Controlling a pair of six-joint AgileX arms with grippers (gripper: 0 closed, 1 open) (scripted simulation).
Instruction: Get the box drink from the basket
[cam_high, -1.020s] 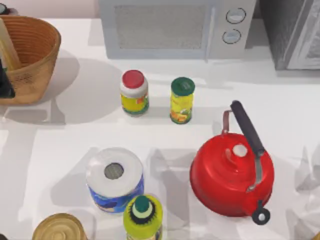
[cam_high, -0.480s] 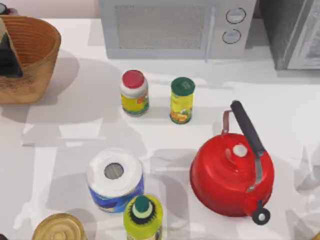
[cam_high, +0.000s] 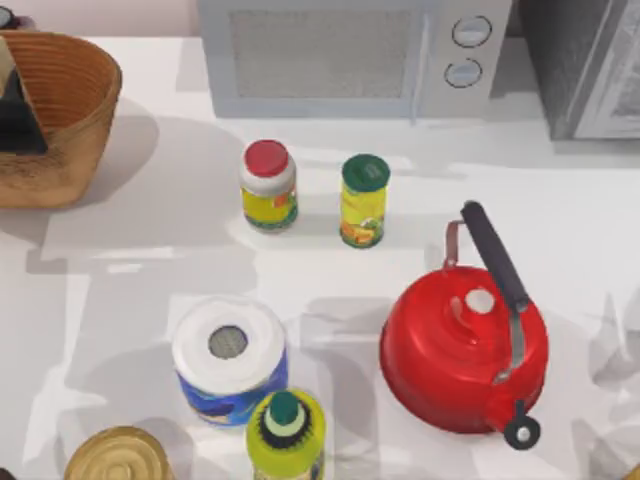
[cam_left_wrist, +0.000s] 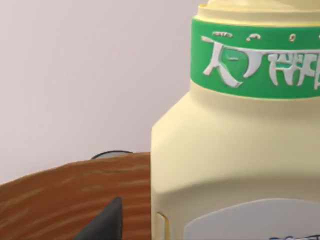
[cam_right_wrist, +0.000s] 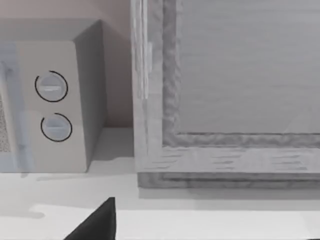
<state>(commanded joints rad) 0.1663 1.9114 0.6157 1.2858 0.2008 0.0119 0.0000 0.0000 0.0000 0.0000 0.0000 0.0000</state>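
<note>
The basket (cam_high: 55, 115) stood at the far left corner of the desk (cam_high: 150, 230), its rim cut by the top view's left edge. Inside it, at that edge, a dark shape that was probably the left pincer (cam_high: 18, 115) reached down, with a sliver of pale carton just above it. From the left wrist, the box drink (cam_left_wrist: 235, 150) stood very close and upright, its green band with white lettering under the cap; the brown weave of the basket lay behind it, and one dark fingertip (cam_left_wrist: 105, 222) showed low beside the carton. Whether the left pincer was closed on the carton I could not tell.

The right wrist view looked across the desk at a grey microwave (cam_right_wrist: 55, 105) with two round knobs and a grey cabinet (cam_right_wrist: 225, 95) beside it, one dark fingertip (cam_right_wrist: 97, 222) of the right pincer at the lower edge; its opening could not be told either.

Elsewhere on the desk stood a red-lidded jar (cam_high: 268, 185), a green-capped bottle (cam_high: 364, 200), a red kettle (cam_high: 463, 345), a paper roll (cam_high: 229, 358) and a lime-yellow bottle (cam_high: 286, 435).
</note>
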